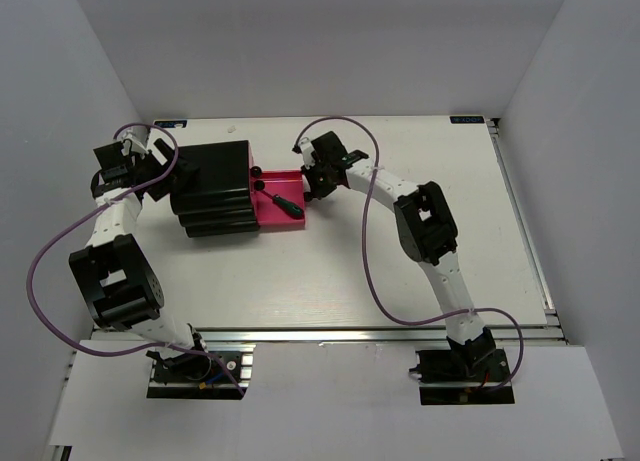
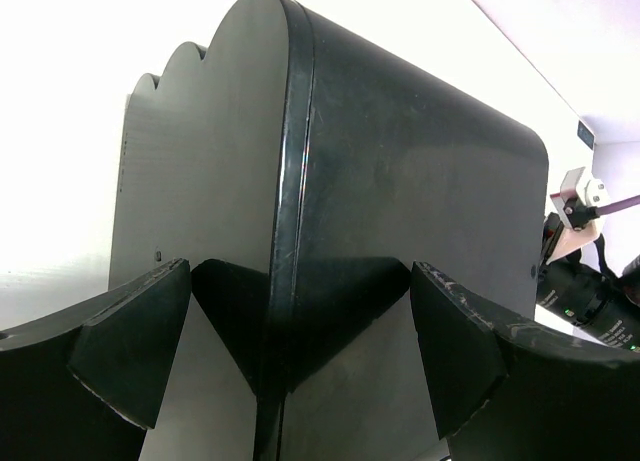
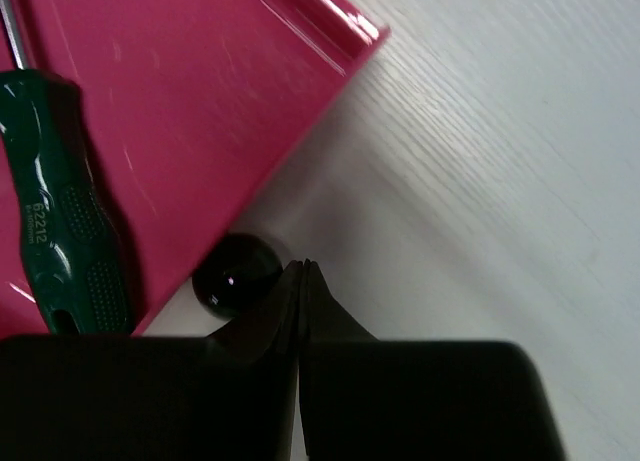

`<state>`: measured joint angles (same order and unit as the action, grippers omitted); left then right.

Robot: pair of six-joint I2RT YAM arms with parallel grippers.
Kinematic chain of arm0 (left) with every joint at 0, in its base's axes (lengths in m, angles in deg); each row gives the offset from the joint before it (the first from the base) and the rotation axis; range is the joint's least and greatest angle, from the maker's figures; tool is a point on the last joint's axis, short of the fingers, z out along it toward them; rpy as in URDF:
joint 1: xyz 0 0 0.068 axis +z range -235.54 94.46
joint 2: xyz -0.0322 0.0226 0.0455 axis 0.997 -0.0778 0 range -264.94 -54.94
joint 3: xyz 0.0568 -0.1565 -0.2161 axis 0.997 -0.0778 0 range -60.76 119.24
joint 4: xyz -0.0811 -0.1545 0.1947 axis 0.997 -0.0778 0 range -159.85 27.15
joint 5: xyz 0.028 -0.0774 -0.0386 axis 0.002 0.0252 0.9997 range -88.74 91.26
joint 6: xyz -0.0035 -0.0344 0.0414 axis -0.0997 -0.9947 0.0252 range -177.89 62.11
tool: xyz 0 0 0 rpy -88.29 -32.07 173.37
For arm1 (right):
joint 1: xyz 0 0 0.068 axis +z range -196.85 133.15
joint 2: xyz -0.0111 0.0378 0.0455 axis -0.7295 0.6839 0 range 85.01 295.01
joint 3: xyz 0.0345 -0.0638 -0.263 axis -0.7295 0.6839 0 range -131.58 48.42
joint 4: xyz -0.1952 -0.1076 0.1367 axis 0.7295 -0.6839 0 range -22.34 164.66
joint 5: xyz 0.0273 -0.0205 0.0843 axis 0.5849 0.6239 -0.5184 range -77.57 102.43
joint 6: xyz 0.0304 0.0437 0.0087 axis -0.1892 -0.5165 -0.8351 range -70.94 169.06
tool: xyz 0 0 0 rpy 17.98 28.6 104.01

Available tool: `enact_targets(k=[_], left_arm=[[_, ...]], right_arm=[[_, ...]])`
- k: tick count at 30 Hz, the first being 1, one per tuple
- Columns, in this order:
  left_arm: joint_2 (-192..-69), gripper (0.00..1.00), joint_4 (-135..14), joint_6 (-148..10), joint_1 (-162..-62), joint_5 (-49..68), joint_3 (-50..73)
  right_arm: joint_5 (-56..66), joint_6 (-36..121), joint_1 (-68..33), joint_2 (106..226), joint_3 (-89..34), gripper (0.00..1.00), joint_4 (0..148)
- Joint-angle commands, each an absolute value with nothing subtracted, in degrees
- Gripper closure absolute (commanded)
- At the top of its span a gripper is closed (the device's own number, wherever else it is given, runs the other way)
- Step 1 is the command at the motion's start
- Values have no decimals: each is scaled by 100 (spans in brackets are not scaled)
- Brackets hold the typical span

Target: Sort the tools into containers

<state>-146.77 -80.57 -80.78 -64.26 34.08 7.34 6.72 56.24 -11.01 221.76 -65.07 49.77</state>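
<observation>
The screwdriver, the bigger one with the dark green handle, lies inside a pink drawer that is pulled out of a black cabinet. Its handle points toward the drawer's front and its thin metal shaft toward the cabinet. The cabinet stands on the left half of the desk, nearer the far edge than the near one. The open drawer reaches from it toward the middle of the desk. Two more black knobs show on the cabinet's front, just above the open drawer.

From the right wrist, the right fingers are pressed tightly together with nothing between them. Their tips sit just beside the drawer's round black knob, over bare desk at the drawer's front.

From the left wrist, the left fingers are spread wide on either side of the cabinet's rear corner edge. Whether they touch its walls I cannot tell.
</observation>
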Motion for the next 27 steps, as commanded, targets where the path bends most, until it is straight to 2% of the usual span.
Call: enact_targets(k=[1, 7, 27], left_arm=[[-15039, 4, -9195, -7766, -6585, 3264, 437], [-15083, 4, -9212, -7775, -6576, 3299, 472], [-15109, 4, -9239, -7749, -6585, 3334, 384]], right_arm=[[120, 5285, -1073, 22309, -6821, 100, 5048], [-795, 4915, -880, 22467, -7093, 100, 5312], [-1666, 3394, -238, 23223, -7823, 100, 6938]])
